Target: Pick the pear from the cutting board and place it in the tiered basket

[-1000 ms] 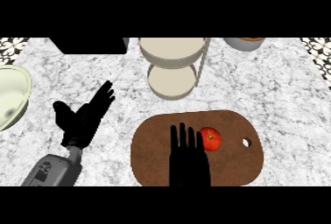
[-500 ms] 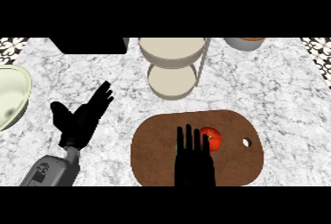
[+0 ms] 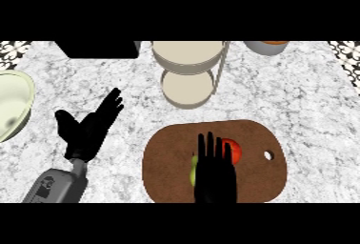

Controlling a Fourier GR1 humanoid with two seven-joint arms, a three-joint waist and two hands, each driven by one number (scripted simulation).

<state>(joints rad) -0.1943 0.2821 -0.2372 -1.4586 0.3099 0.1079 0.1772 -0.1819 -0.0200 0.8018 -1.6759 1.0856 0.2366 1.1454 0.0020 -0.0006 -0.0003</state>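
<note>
A green pear (image 3: 235, 151) lies on the brown cutting board (image 3: 262, 176), mostly hidden under my right hand (image 3: 214, 172), with a red tomato beside it. That hand is over the board with straight fingers pointing away from me, its fingertips across the tomato's left side. The tiered basket (image 3: 188, 66), two cream round trays on a thin metal frame, stands beyond the board at the counter's back. My left hand (image 3: 88, 127) rests open over the marble to the left of the board, fingers spread and pointing up and right.
A pale green bowl (image 3: 11, 106) sits at the left edge. A black box (image 3: 98, 48) is at the back left, and a grey pot (image 3: 267, 46) with something orange stands at the back right.
My right hand has moved a little forward and right over the board, covering more of the tomato and baring the pear's left edge. The left hand has stayed in place.
</note>
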